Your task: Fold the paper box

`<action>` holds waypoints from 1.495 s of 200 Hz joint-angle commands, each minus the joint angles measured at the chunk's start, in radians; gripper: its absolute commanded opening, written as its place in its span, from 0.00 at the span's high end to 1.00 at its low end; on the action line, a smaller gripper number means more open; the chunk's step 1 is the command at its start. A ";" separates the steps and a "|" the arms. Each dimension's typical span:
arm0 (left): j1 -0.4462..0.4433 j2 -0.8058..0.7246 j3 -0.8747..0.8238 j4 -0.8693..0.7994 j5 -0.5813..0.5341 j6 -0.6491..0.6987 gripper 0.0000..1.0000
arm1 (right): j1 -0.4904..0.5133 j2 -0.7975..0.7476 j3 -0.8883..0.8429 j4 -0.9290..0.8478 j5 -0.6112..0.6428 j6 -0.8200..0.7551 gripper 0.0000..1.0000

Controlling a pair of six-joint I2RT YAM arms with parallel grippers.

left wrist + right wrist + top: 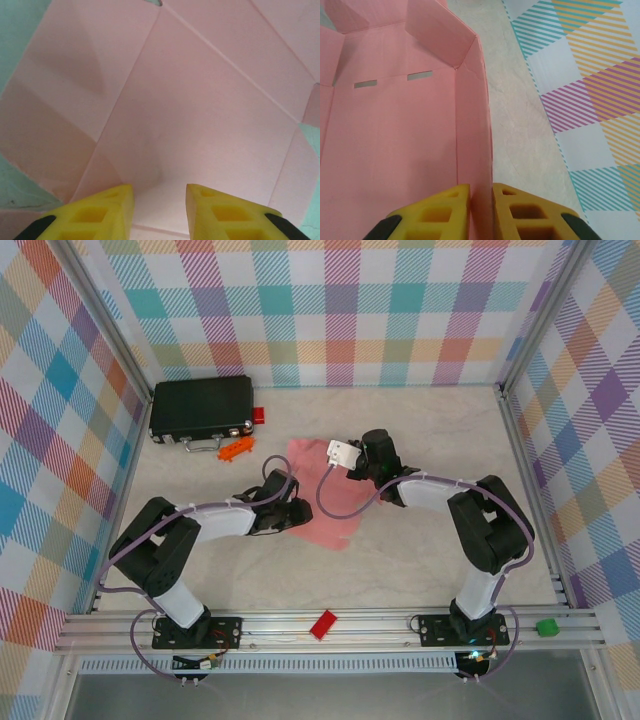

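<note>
Pink card from above: the paper box [325,498] lies mid-table, left gripper [296,512] at its near-left edge, right gripper [368,466] at its far-right edge, and bare table [420,570] opens to the right.

Left wrist: yellow fingers [100,212] stand slightly apart over a creased panel, gripping nothing.

Right wrist: fingers [440,210] pinch the box's upright side wall, with free tabletop just beside it.

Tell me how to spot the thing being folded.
On the marbled table, look at its middle. The paper box lies there, a half-folded sheet of pale-pink card. The case at the back left is black, and the block on the front rail is bright red.
</note>
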 commanded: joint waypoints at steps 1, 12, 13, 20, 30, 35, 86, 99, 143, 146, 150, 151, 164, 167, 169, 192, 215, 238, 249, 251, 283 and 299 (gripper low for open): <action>0.002 -0.016 -0.040 -0.034 -0.027 0.014 0.65 | 0.008 0.015 -0.005 0.043 0.006 -0.026 0.80; 0.002 -0.018 -0.042 -0.033 -0.030 0.017 0.65 | 0.009 0.014 -0.006 0.043 0.005 -0.026 0.81; 0.002 -0.018 -0.043 -0.032 -0.030 0.017 0.65 | 0.009 0.014 -0.006 0.043 0.005 -0.026 0.81; 0.002 -0.015 -0.044 -0.025 -0.031 0.017 0.65 | 0.009 0.012 -0.008 0.042 0.004 -0.026 0.81; 0.002 -0.006 -0.047 -0.008 -0.026 0.015 0.66 | 0.011 0.007 -0.010 0.042 0.001 -0.027 0.81; 0.002 0.002 -0.047 0.005 -0.022 0.013 0.67 | 0.012 0.006 -0.012 0.040 -0.001 -0.027 0.81; 0.000 0.085 -0.016 0.088 -0.007 -0.041 0.86 | 0.022 0.001 -0.056 0.102 -0.017 -0.087 0.81; 0.000 0.102 -0.004 0.107 -0.009 -0.053 0.89 | 0.025 0.002 -0.069 0.126 -0.015 -0.106 0.81; 0.000 0.161 0.037 0.148 -0.004 -0.084 0.96 | 0.031 0.001 -0.082 0.151 -0.010 -0.120 0.81; 0.000 0.165 0.039 0.150 -0.004 -0.086 0.97 | 0.032 0.002 -0.083 0.153 -0.009 -0.122 0.81; 0.000 0.168 0.043 0.153 -0.003 -0.089 0.97 | 0.032 0.002 -0.084 0.155 -0.009 -0.124 0.81; 0.000 0.169 0.043 0.153 -0.003 -0.089 0.97 | 0.032 0.001 -0.084 0.156 -0.010 -0.123 0.81; 0.000 0.179 0.053 0.156 0.001 -0.093 0.97 | 0.032 0.002 -0.087 0.157 -0.011 -0.127 0.81; 0.000 0.181 0.055 0.157 0.002 -0.095 0.97 | 0.035 0.002 -0.087 0.158 -0.010 -0.127 0.81; 0.000 0.181 0.055 0.159 0.003 -0.095 0.97 | 0.034 0.002 -0.088 0.159 -0.010 -0.127 0.81; 0.000 0.185 0.058 0.164 0.004 -0.098 0.98 | 0.035 0.004 -0.093 0.169 -0.005 -0.133 0.80; 0.001 0.184 0.057 0.163 0.002 -0.096 0.98 | 0.034 0.007 -0.092 0.167 -0.002 -0.137 0.80; 0.000 0.181 0.056 0.164 0.003 -0.096 0.98 | 0.035 0.014 -0.090 0.172 0.006 -0.144 0.80; 0.000 0.181 0.055 0.164 0.004 -0.096 0.98 | 0.034 0.015 -0.090 0.173 0.006 -0.152 0.80; 0.000 0.181 0.055 0.164 0.004 -0.096 0.98 | 0.034 0.016 -0.090 0.172 0.006 -0.152 0.80; 0.000 0.179 0.056 0.161 0.005 -0.094 0.98 | 0.034 0.017 -0.090 0.173 0.010 -0.156 0.80; 0.000 0.176 0.056 0.161 0.005 -0.093 0.98 | 0.034 0.016 -0.092 0.172 0.006 -0.159 0.80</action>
